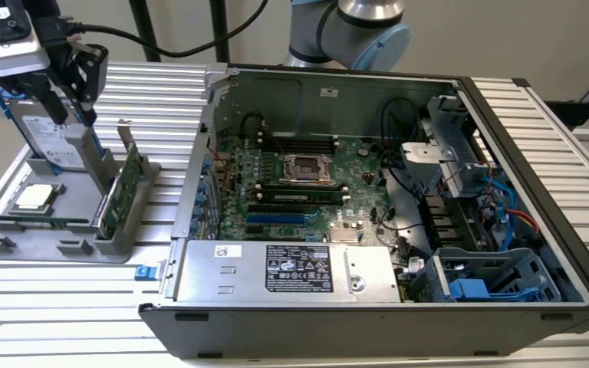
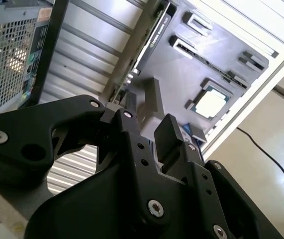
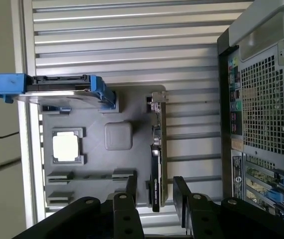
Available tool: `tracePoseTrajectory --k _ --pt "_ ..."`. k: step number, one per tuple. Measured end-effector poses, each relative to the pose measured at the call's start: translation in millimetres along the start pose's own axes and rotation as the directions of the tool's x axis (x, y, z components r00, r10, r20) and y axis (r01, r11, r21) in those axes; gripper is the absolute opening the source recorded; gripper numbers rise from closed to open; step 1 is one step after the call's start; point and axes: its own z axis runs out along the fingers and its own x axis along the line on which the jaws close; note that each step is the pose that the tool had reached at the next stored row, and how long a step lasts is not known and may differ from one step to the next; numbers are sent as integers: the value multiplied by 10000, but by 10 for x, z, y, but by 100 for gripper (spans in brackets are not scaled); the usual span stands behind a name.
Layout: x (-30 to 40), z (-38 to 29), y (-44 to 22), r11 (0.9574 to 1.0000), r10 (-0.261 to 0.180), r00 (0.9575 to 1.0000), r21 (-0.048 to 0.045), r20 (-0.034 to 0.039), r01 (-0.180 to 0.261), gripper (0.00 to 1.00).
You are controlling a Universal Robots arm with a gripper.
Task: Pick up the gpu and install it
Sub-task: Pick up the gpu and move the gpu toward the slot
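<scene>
The gpu [image 1: 120,188] stands on its long edge in a grey holder [image 1: 59,249] at the exterior view's left, silver bracket end up and green board showing. In the first wrist view the gpu [image 3: 157,139] appears edge-on as a thin dark strip. My gripper [image 1: 64,107] hangs open well above the holder, holding nothing. Its black fingers [image 3: 181,194] stand either side of the line of the card's edge, apart from it. In the second wrist view the gripper [image 2: 149,124] is open, with the gpu [image 2: 154,35] far beyond it.
A silver hard drive [image 1: 47,134] in a blue frame stands upright in the same holder, close beside my gripper. A processor chip [image 1: 34,197] and a memory stick [image 1: 28,222] lie there too. The open computer case [image 1: 540,192] sits to the exterior view's right, its motherboard [image 1: 305,184] exposed.
</scene>
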Motion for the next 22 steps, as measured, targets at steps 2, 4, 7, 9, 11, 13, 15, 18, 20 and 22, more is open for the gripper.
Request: tracePoseTrajectory --k 2,4,7,9,11,13,15,18,20,22 --pt "0 5 -5 10000 0 10000 0 1 0 100" --pt "-1 10 -10 10000 0 10000 0 1 0 100" --pt "-2 18 -18 10000 0 10000 -1 1 0 100" --pt "-2 23 -23 10000 1 10000 -1 1 -1 100" --pt "-3 29 -29 10000 0 10000 0 2 0 100" --pt "-3 33 -34 10000 0 10000 0 1 0 100" --pt "-3 39 -40 10000 0 10000 0 1 0 100" --pt "-4 46 -49 10000 0 10000 0 1 0 100" --pt "-4 52 -54 10000 0 10000 0 1 0 100" --pt "-5 57 -59 10000 0 10000 0 1 0 100"
